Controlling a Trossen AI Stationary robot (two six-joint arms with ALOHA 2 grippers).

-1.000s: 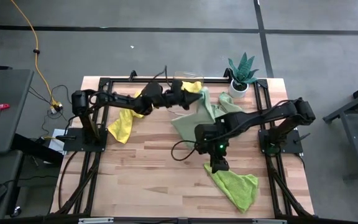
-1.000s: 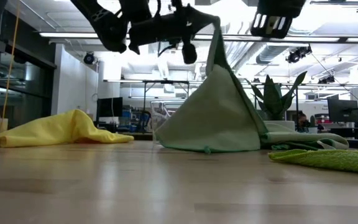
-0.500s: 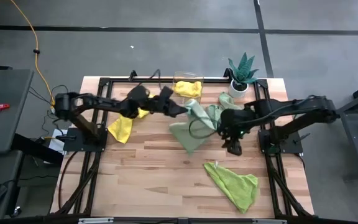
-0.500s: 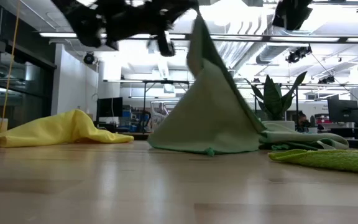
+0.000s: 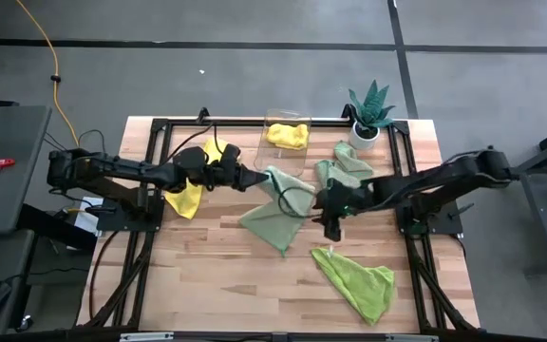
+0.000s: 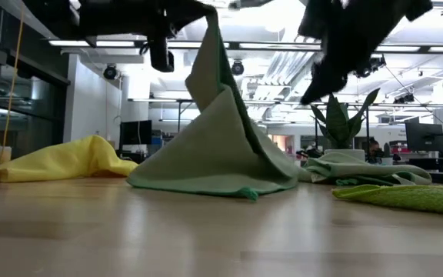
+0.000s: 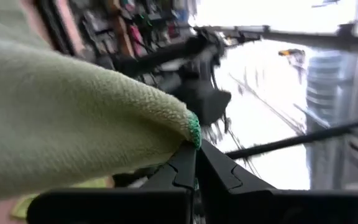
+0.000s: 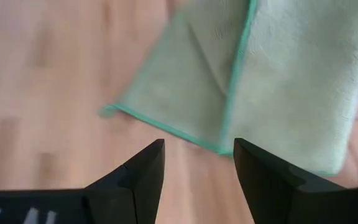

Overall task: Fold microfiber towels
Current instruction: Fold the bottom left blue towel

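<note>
Clear bin [image 5: 275, 133] beside potted plant [image 5: 369, 110] at table [image 5: 216, 266] edge

Your high camera looks straight down on the whole table [image 5: 216, 275]; your low one sits at tabletop height facing twelve o'clock. Both share the pale mint towel [image 5: 272, 217], which each wrist camera sees close.
</note>
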